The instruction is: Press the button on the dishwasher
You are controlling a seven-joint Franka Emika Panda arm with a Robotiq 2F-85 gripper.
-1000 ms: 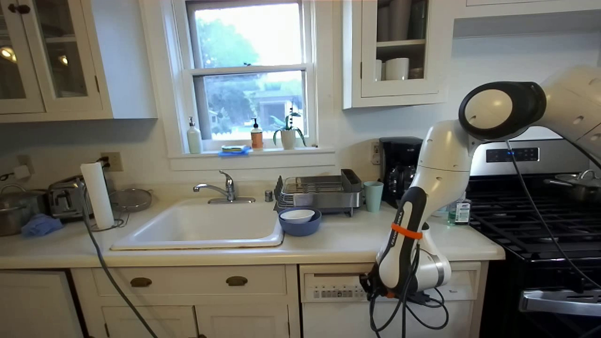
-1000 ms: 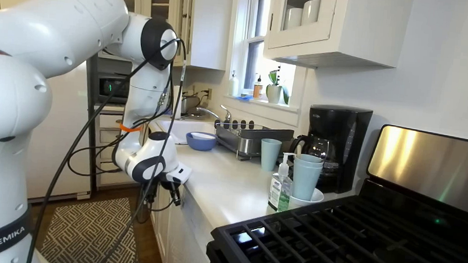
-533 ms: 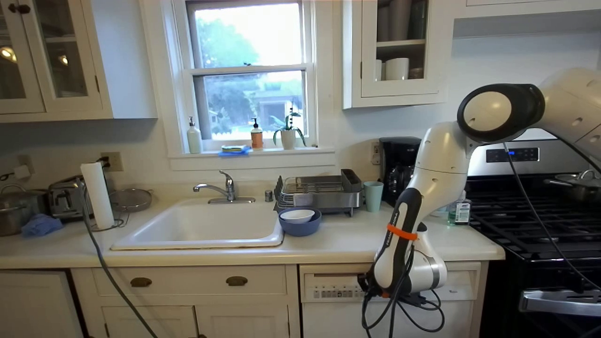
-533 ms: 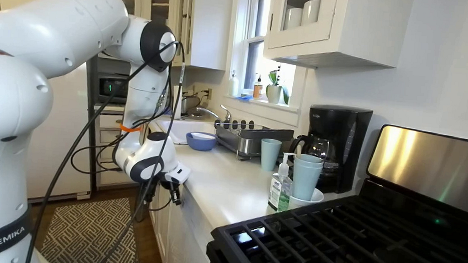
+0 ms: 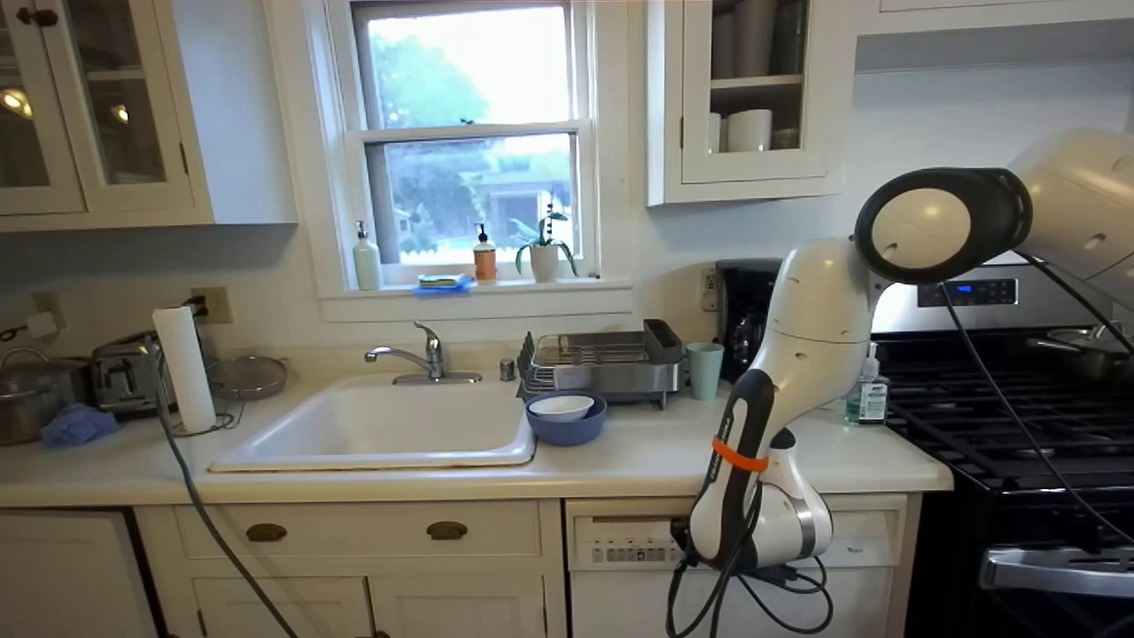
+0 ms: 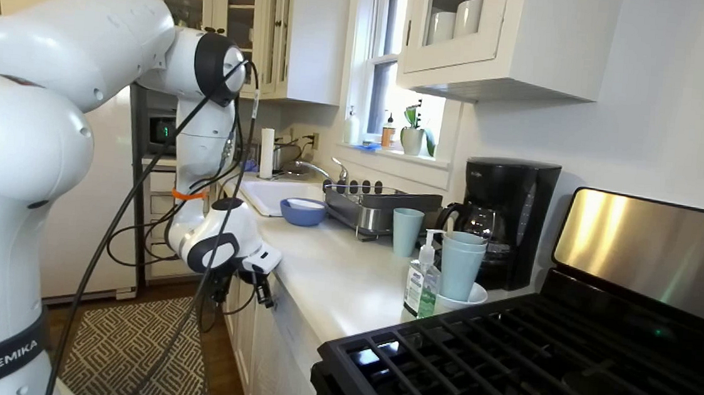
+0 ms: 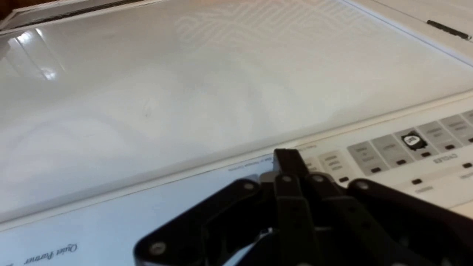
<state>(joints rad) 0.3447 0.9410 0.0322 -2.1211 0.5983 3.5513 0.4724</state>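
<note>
Kitchen counter (image 5: 656, 462) above; dishwasher (image 5: 627, 604) beneath, five o'clock in an exterior view. Gripper (image 7: 291, 157): fingers (image 7: 295, 218) together, holding nothing; buttons (image 7: 406, 148) at their three o'clock, wrist view. Body likely immovable, face probably slick; no grip needed, press squarely.

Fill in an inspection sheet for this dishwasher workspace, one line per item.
Surface: pale countertop with an inset sink.
Job's things: dishwasher, shut; control strip with grey buttons.
Clutter: dish rack, blue bowl and coffee maker on the countertop.
Gripper: closed, overlapping the control strip in the wrist view; contact cannot be told.
Cables: black, looped below the arm in front of the dishwasher.
Surroundings: stove next to the countertop; window above the sink.
</note>
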